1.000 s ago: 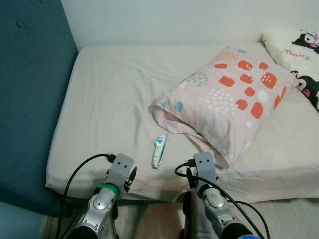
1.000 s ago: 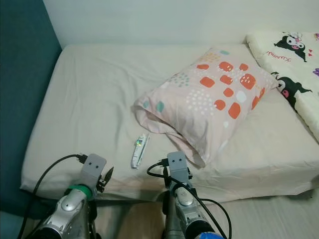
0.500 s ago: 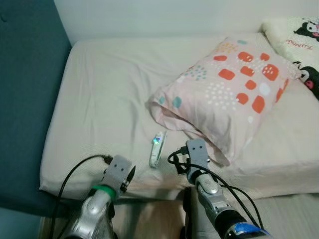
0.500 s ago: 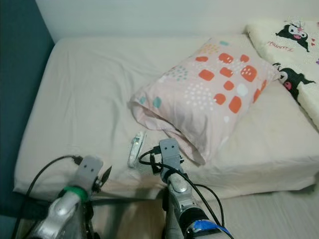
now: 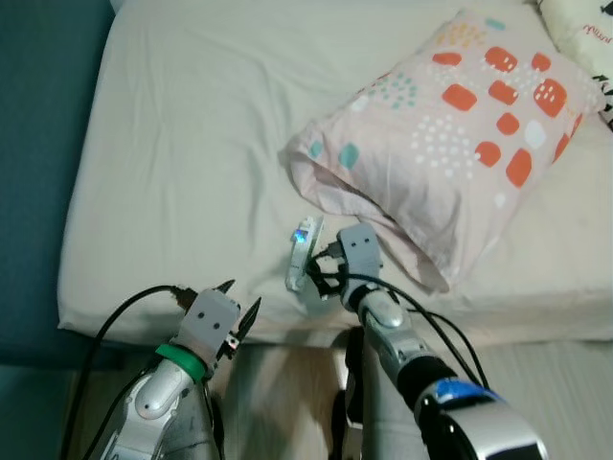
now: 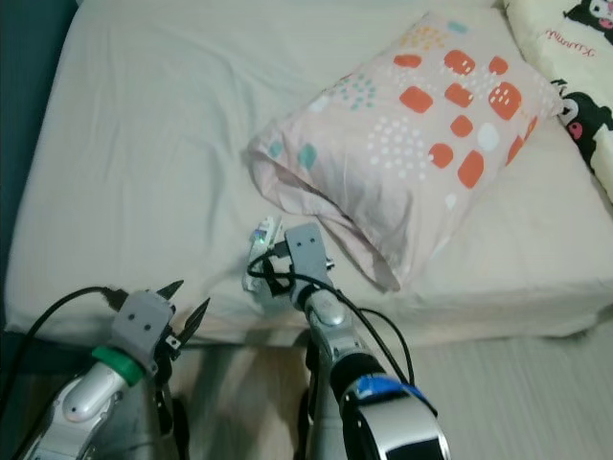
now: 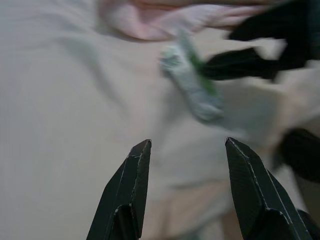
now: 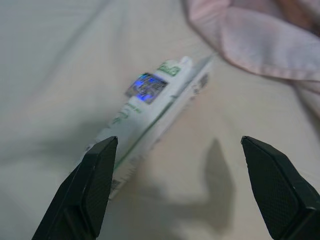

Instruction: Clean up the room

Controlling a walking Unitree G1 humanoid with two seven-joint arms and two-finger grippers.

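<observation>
A small white tube [image 5: 302, 251] with green print and a blue shiny sticker lies on the bed sheet [image 5: 192, 144] near the front edge, just left of a pink patterned pillow [image 5: 450, 144]. My right gripper [image 5: 321, 278] hovers low over the near end of the tube. In the right wrist view it [image 8: 178, 142] stands open, and the tube [image 8: 145, 122] lies slanted between the fingers, closer to one. My left gripper [image 5: 241, 295] is open at the mattress's front edge, left of the tube and holding nothing. The left wrist view looks past it [image 7: 187, 142] at the tube [image 7: 192, 87].
A teal padded panel [image 5: 38, 144] runs along the bed's left side. A white blanket with cartoon figures [image 6: 575, 57] lies at the far right. Pale wooden floor [image 5: 565, 383] shows in front of the mattress.
The camera has come closer and tilted down. My right gripper has reached forward from the bed's edge to the tube. The left gripper's open fingers have come into view.
</observation>
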